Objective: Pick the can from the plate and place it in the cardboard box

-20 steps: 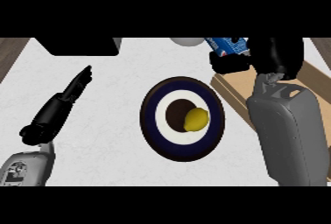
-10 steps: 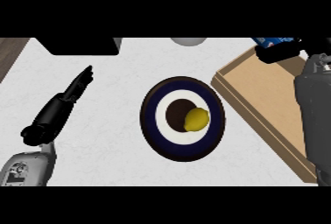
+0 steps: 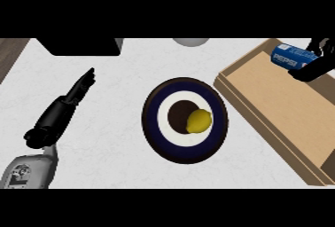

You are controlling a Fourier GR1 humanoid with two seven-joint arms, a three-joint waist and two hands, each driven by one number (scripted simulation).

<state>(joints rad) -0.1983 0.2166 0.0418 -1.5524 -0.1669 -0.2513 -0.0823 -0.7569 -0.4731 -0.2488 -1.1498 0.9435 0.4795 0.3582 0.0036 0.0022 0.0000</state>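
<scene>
Single head cam, looking steeply down onto counter (image 3: 118,133).

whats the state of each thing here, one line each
can: held in the right hand, tilted, over the box
right hand: shut on the can
left hand: open, holding nothing
plate: flat on counter, lemon on it
lemon: resting on plate
cardboard box: open

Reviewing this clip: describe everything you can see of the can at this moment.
The can is blue with white PEPSI lettering and a pale end facing left. It lies tilted, nearly on its side, at the view's upper right, above the far end of the cardboard box. The right hand is curled round its right part, hiding that end. It is off the plate; whether it touches the box floor cannot be told.
</scene>
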